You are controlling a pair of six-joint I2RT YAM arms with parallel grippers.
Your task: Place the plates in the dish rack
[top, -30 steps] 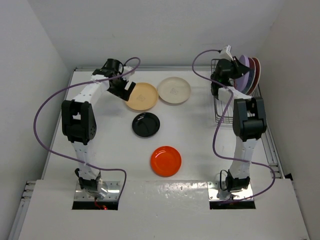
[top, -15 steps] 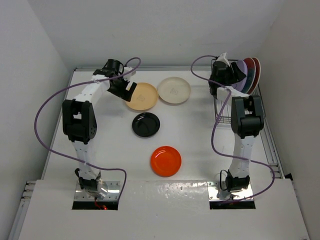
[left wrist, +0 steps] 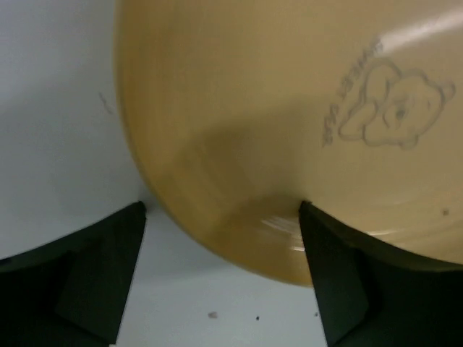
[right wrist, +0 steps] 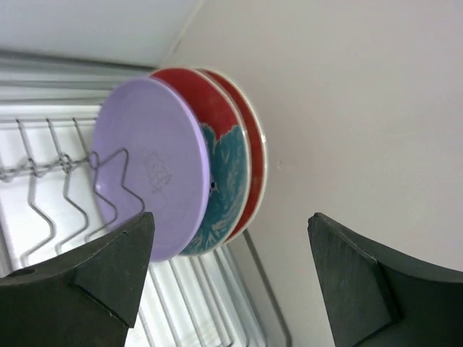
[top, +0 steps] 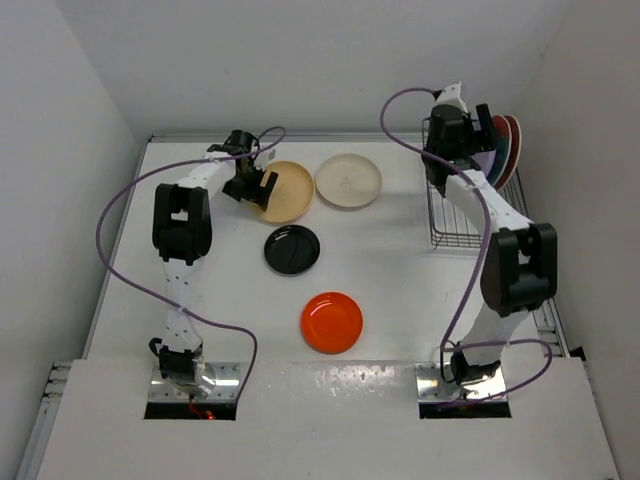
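Note:
A yellow-orange plate [top: 290,192] [left wrist: 289,108] lies flat at the back of the table. My left gripper [top: 256,186] [left wrist: 221,282] is open at its left rim, one finger on each side of the rim, not pressing it. In the dish rack [top: 450,225] [right wrist: 43,195] at the back right, a lilac plate [top: 488,158] [right wrist: 155,159] stands upright in front of two red plates with teal pattern [top: 510,140] [right wrist: 228,173]. My right gripper [top: 468,135] [right wrist: 230,217] hangs open just short of them, holding nothing. Cream [top: 348,181], black [top: 292,249] and orange-red [top: 332,322] plates lie flat on the table.
The side wall [right wrist: 362,108] rises close behind the racked plates. Free wire slots of the rack run toward me in front of the lilac plate. Purple cables loop off both arms.
My right gripper opened, let go of the lilac plate in the rack and drew back a little. My left arm swung in to the yellow-orange plate's rim and its jaws narrowed slightly.

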